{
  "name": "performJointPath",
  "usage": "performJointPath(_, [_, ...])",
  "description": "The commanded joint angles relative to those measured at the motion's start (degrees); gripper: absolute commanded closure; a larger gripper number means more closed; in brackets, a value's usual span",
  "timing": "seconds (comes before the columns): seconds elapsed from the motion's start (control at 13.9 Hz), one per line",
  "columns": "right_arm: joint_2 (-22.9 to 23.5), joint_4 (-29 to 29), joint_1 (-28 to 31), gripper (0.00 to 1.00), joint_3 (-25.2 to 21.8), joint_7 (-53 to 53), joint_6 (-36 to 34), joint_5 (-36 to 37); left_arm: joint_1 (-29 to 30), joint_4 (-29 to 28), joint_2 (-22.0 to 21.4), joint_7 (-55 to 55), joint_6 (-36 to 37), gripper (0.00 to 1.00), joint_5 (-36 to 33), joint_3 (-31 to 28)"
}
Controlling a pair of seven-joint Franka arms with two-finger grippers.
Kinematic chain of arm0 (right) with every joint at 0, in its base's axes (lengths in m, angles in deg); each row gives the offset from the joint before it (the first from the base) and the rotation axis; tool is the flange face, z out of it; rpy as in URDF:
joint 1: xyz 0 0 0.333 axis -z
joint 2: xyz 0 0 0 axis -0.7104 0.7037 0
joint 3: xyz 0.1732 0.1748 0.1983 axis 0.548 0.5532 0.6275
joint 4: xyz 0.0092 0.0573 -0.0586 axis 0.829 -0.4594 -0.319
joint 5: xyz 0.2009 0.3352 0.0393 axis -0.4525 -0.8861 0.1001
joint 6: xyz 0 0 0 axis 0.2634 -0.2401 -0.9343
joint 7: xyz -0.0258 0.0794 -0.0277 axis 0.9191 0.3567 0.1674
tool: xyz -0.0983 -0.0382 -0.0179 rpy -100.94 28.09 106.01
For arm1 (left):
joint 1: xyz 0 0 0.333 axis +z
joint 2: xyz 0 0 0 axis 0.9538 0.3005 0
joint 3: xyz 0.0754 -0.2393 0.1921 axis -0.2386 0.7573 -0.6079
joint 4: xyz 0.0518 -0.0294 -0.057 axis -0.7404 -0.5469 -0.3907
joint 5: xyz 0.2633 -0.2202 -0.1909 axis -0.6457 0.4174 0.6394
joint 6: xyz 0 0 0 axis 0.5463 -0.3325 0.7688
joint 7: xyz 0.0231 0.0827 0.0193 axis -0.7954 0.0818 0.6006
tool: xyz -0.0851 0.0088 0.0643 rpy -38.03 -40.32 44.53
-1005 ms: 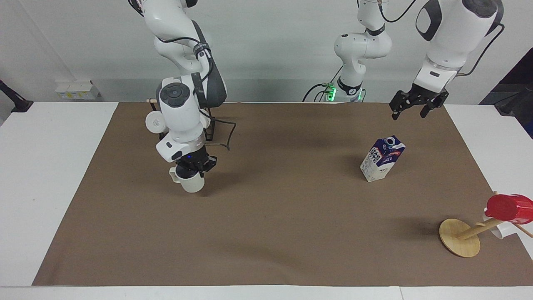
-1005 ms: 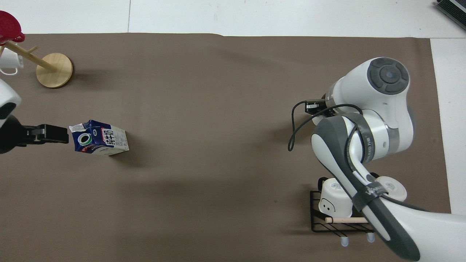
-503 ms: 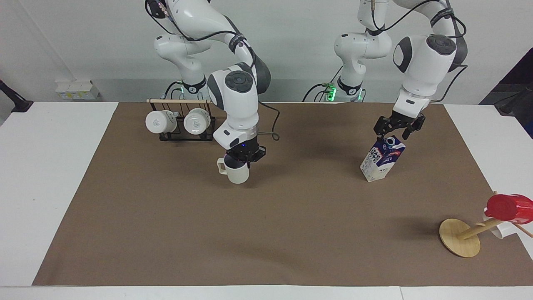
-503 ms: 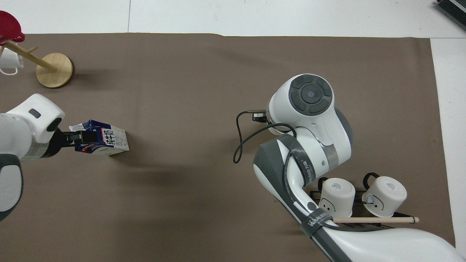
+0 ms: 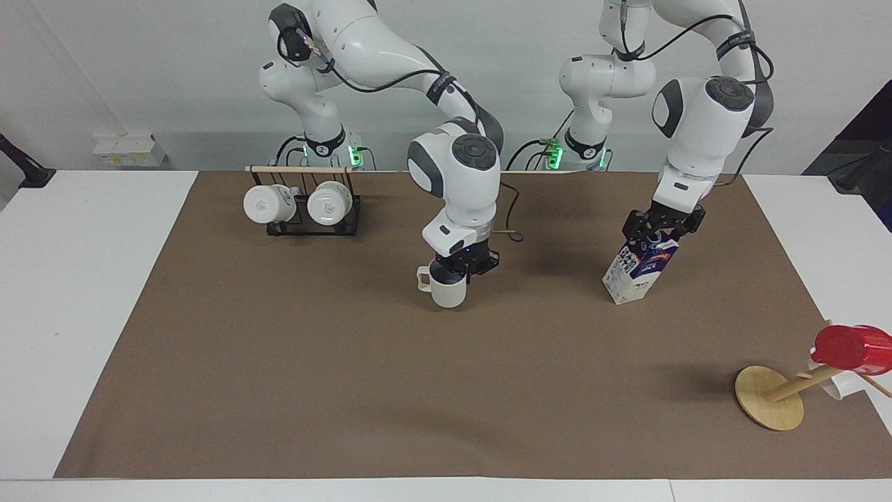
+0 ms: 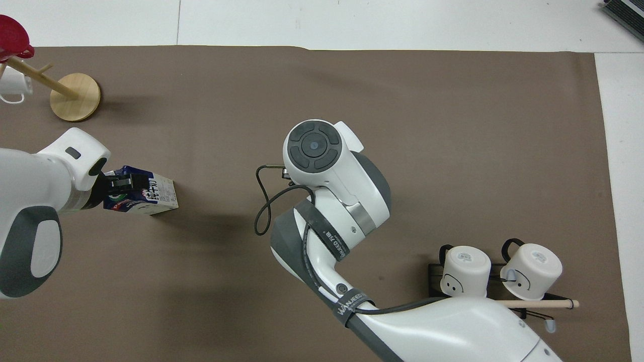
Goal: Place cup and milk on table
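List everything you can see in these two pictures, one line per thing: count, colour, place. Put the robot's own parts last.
cup: 1, off-white, held at mid-mat.
milk carton: 1, dark blue and white, toward the left arm's end.
white mugs: 2, hanging on the rack.
black wire rack: 1, toward the right arm's end, near the robots.
red cup: 1, on the wooden stand.
wooden stand: 1, tan, farther from the robots than the carton.
table: 1, white, brown mat.
right gripper: shut on cup.
left gripper: at the carton's top.
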Motion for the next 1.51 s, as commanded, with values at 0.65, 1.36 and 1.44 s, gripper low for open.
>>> performJointPath(0.65, [1.9,1.9,-1.5,0.68,0.0,-2.2,-1.1,1.4,0.2,1.8,-0.2,-0.1,0.3,0.59,-0.6,-0.2])
performJointPath(1.36, [-12.5,-3.5,6.0,0.00,-1.9,-0.6,-2.6,-0.1,-6.2,11.4,0.2,-8.9,11.1,0.60,1.1,0.4])
performJointPath(1.44, [-15.3,-5.2,8.5,0.00,-1.9,0.9,-3.0,-0.1,-8.1,11.4,0.2,-11.2,10.7,0.60,1.2,0.4])
